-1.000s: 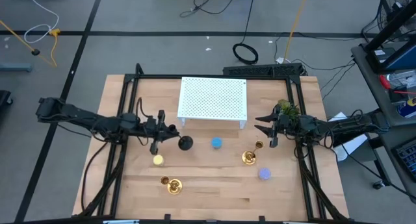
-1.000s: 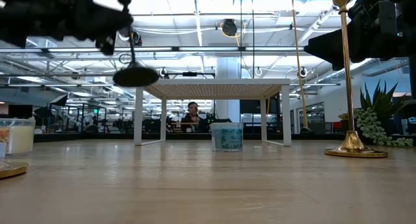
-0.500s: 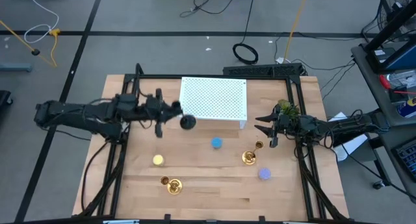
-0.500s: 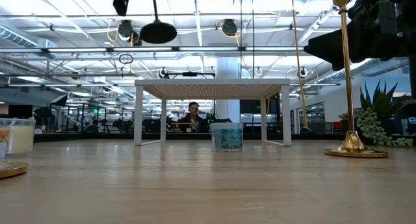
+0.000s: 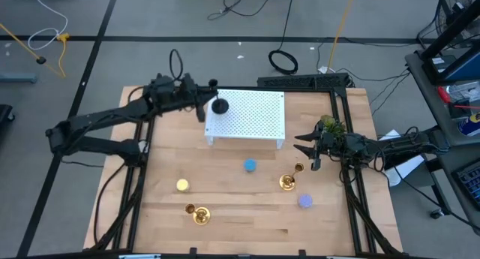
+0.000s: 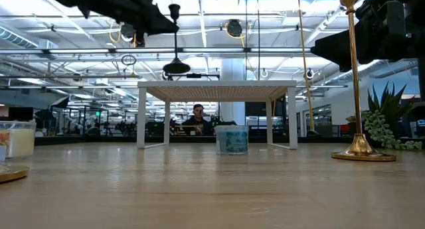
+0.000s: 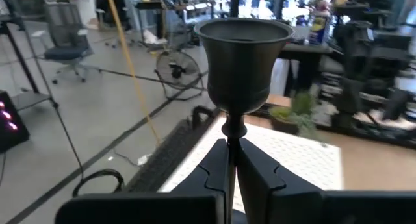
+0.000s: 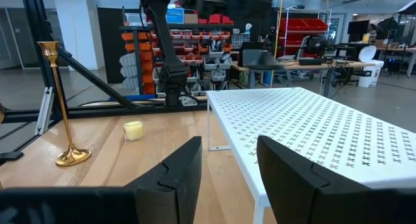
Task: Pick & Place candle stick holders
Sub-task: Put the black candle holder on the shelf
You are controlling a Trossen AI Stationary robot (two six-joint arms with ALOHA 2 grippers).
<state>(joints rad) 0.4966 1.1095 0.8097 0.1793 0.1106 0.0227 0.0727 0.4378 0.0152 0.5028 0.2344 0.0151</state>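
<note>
My left gripper (image 5: 207, 106) is shut on the short black candle stick holder (image 5: 219, 106), above the left far part of the white perforated stand (image 5: 255, 116). In the low view the holder's round base (image 6: 176, 68) hangs a little above the stand's top. My right gripper (image 5: 307, 150) is open and empty at the right, beside a tall brass holder (image 5: 287, 182) that stands on its base. A second brass holder (image 5: 199, 213) is near the front. Yellow (image 5: 182, 185), blue (image 5: 249, 166) and lavender (image 5: 305, 201) pieces rest on the table. My left gripper pinches the black holder's slim stem (image 7: 232, 136) between its two fingers, just below the cup (image 7: 244, 55). The fingers come from the table's left, about level, and lie across the stem. The holder is upright, base down, lifted clear of table and stand.
A green plant sprig (image 5: 330, 127) lies at the right edge behind my right gripper. The stand stands on legs at the table's far middle. Black frame rails run along the table's left and right sides. A person sits in the room beyond the table (image 6: 196, 117).
My left gripper has carried the black holder from above the table's left middle up and toward the far edge. It then came down somewhat over the stand's left far part. The holder has stayed upright and clear.
</note>
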